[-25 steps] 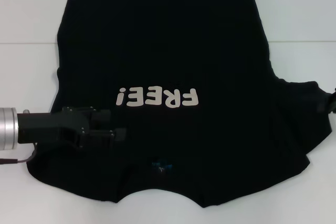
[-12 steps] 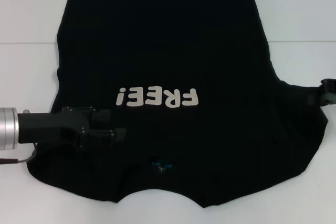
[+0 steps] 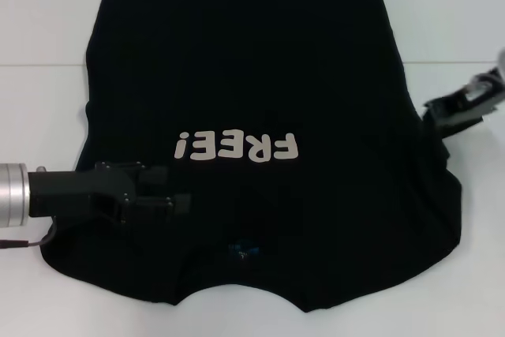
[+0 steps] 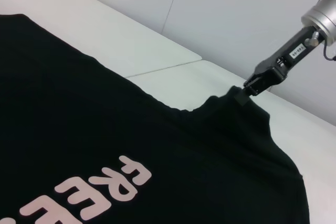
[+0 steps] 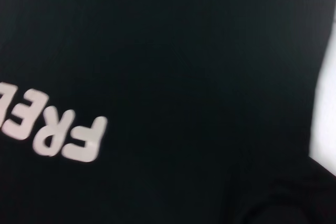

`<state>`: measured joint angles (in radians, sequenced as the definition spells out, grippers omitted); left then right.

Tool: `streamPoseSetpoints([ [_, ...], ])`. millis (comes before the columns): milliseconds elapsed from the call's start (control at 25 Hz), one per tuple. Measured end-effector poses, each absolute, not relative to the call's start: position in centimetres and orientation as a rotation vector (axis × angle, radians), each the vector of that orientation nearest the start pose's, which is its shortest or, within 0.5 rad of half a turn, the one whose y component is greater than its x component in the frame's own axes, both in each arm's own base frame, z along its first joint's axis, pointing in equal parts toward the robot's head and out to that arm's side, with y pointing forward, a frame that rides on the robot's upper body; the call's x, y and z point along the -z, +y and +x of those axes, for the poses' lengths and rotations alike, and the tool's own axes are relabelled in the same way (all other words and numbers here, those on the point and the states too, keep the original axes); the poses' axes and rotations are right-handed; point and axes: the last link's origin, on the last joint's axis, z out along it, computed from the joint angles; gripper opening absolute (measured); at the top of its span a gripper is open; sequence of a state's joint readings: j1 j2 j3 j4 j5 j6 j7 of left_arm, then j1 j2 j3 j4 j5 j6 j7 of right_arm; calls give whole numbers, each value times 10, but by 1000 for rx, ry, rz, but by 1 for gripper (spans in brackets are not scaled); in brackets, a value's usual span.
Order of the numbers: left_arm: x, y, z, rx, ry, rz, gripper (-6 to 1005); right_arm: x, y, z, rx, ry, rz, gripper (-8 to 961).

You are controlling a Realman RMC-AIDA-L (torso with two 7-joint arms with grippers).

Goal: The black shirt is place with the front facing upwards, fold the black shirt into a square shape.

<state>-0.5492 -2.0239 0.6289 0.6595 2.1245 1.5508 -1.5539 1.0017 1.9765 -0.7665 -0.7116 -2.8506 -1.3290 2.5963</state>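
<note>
The black shirt (image 3: 252, 61) lies spread on the white table (image 3: 39, 124), front up, with the cream "FREE!" letters (image 3: 237, 147) across its middle. My right gripper (image 3: 438, 113) is at the shirt's right edge, shut on the right sleeve and holding it lifted above the table. In the left wrist view the right gripper (image 4: 251, 86) pinches the cloth into a raised peak. My left gripper (image 3: 170, 195) lies low over the shirt's left side, below the letters. The right wrist view shows black cloth (image 5: 184, 51) and the letters (image 5: 52, 129).
A seam (image 3: 47, 65) crosses the table at the far side. Bare white table shows to the left and right (image 3: 481, 219) of the shirt. The shirt's neckline lies at the near side.
My right gripper has moved up and inward with the right sleeve. The sleeve has left the table at the right and now hangs raised in the right gripper. The left arm has not moved.
</note>
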Motion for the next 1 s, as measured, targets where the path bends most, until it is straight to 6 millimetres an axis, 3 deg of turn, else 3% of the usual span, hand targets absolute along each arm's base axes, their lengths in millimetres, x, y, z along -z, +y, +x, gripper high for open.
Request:
streamPoseSetpoints([
  [320, -21, 337, -282, 568, -867, -2692, 827, -10, 454, 166, 416, 1137, -2357, 54],
  [800, -20, 340, -279, 572, -861, -2696, 828, 17, 450, 146, 475, 954, -2455, 70],
  [1000, -19, 340, -278, 573, -861, -2696, 827, 23, 449, 137, 358, 973, -2519, 247],
])
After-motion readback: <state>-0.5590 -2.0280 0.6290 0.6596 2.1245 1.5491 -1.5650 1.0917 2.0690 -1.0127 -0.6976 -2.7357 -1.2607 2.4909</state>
